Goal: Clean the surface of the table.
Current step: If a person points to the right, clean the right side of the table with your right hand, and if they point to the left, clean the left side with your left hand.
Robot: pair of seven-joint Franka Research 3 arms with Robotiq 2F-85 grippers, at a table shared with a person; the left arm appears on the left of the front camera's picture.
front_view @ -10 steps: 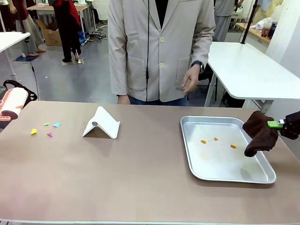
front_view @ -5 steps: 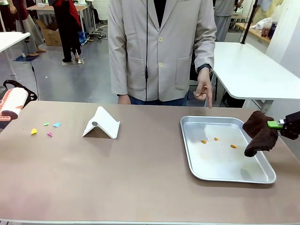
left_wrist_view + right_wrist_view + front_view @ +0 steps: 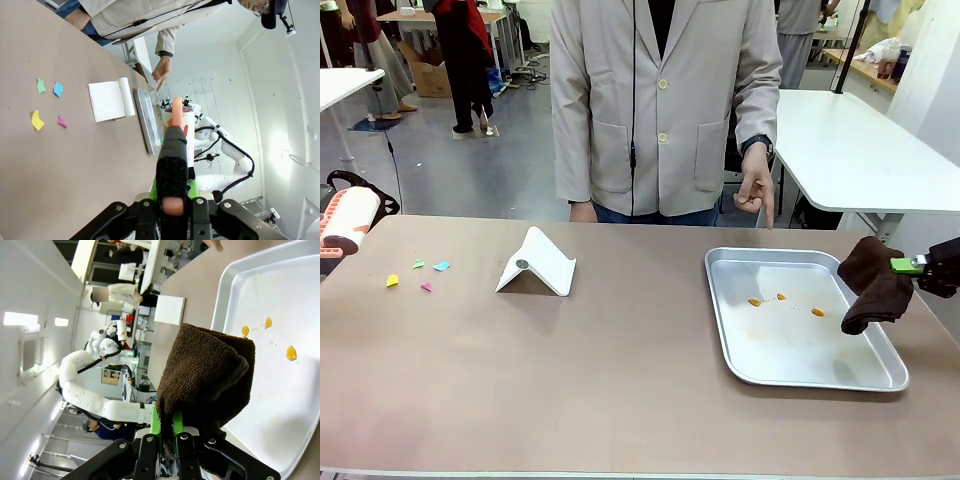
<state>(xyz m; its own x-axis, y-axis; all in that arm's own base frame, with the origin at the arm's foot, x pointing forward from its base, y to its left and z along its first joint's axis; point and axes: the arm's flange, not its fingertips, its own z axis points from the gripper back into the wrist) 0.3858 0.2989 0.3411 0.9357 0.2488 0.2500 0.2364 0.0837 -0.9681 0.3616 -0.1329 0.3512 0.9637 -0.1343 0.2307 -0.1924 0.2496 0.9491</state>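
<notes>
A silver tray [image 3: 790,352] holding orange specks [image 3: 817,312] sits at lower right. A white folded stand [image 3: 538,262] sits centre-left, coloured scraps [image 3: 441,266] farther left.

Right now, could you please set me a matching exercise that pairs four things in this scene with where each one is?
Things:
1. brown cloth
2. paper scraps
3. orange spots
4. lint roller

Places:
A. inside the metal tray
B. clamped in the left gripper
C. loose on the left part of the table
D. clamped in the right gripper

Pairs: 1-D, 2-C, 3-A, 4-B
</notes>
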